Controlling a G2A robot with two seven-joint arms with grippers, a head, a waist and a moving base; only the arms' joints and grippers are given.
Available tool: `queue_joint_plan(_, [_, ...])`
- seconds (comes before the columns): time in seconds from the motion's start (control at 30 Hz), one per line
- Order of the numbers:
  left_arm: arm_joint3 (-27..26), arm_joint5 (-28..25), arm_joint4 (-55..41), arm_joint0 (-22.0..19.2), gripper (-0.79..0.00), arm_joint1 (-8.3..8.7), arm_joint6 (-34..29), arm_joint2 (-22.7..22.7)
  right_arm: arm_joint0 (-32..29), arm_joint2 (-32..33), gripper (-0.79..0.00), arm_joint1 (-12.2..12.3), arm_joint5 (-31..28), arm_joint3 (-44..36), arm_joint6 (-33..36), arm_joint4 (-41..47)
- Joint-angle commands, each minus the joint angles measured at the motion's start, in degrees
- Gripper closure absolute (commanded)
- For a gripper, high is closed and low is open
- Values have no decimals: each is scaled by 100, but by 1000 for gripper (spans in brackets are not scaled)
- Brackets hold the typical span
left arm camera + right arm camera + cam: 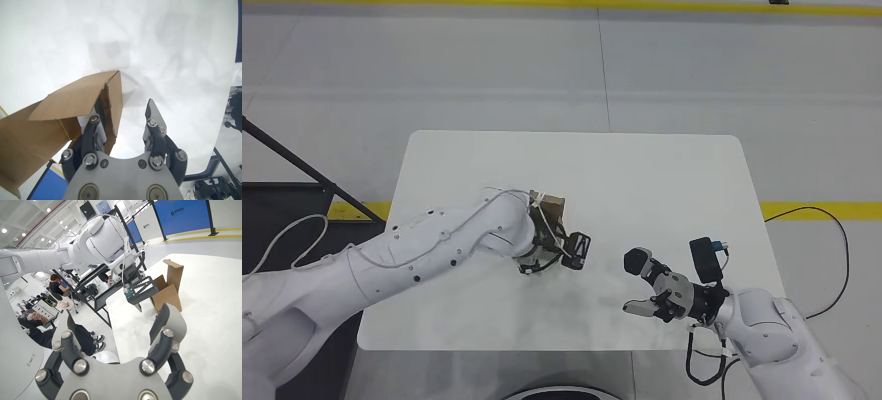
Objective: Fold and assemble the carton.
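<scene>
**Left gripper straddles a carton wall, right gripper spread open**

In the top view the left arm (412, 260) runs from the lower-left corner toward the middle of the white table (672, 175). Just left of centre at the arm's end stands the brown carton (555, 206). It rests on the table with its top open and one flap (174, 275) upright.

The left gripper (564, 250) sits directly below the carton in the frame, its jaws spread. The left wrist view shows one finger tucked behind a cardboard side wall. The other finger (153, 113) is outside over bare table, so the wall lies between them unpinched. Whether the inner finger touches the cardboard cannot be told.

Toward the lower right, well apart from the carton, the right gripper (636, 285) hovers over the table, jaws wide apart.
</scene>
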Motion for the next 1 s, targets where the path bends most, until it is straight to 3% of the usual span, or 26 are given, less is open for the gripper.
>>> queue_joint_plan(0.0, [-62, 6, -208, -98, -782, 51, -6, 0, 0, 0, -785, 0, 0, 0, 0, 0])
queue_joint_plan(0.2, [-275, -58, -731, -396, -785, 368, 59, 0, 5, 99, -785, 0, 207, -51, -72, -224])
queue_joint_plan(0.37, [-350, -14, -1299, -685, -785, 751, 17, -5, -57, 366, -785, 11, 480, -218, -235, -870])
queue_joint_plan(0.47, [-328, -131, -1656, -706, -785, 1037, 222, -263, -23, 410, -785, 1, 487, -390, -392, -1626])
queue_joint_plan(0.7, [-699, 227, -1054, 268, -785, 1939, 2060, -1258, 270, 8, -785, -119, 239, -327, -1370, -3400])
queue_joint_plan(0.83, [-1088, 735, -464, 1050, -785, 2445, 3072, -1792, 497, -434, -785, -215, 192, -33, -1975, -4229])
queue_joint_plan(0.97, [-1343, 1461, 103, 1914, -785, 2854, 4048, -2163, 734, -742, -785, -278, 331, 282, -1938, -4454])
